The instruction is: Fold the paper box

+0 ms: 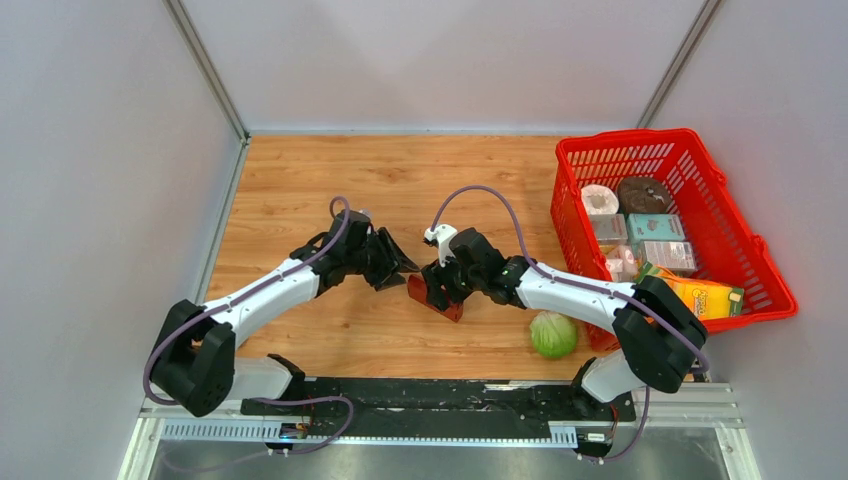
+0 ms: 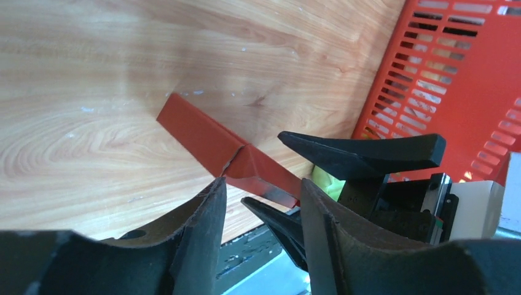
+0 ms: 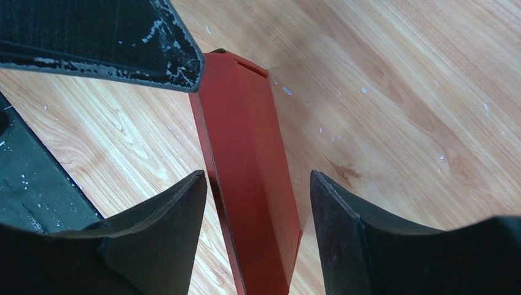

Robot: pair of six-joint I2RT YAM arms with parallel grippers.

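A: Where is the box (image 1: 436,296)?
B: Mid-bench (image 1: 300,180), between my hands. My right hand (image 3: 257,178) is spread and straddles it; my left hand (image 2: 263,184) is spread at its end.
A: Technique?
B: I'd close squarely across the crease, slowly.

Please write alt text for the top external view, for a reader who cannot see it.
Two robot arms meet over a wooden table, the left gripper and the right gripper both at a small dark red paper box. A red basket of groceries stands at its right edge; a green cabbage lies near it.
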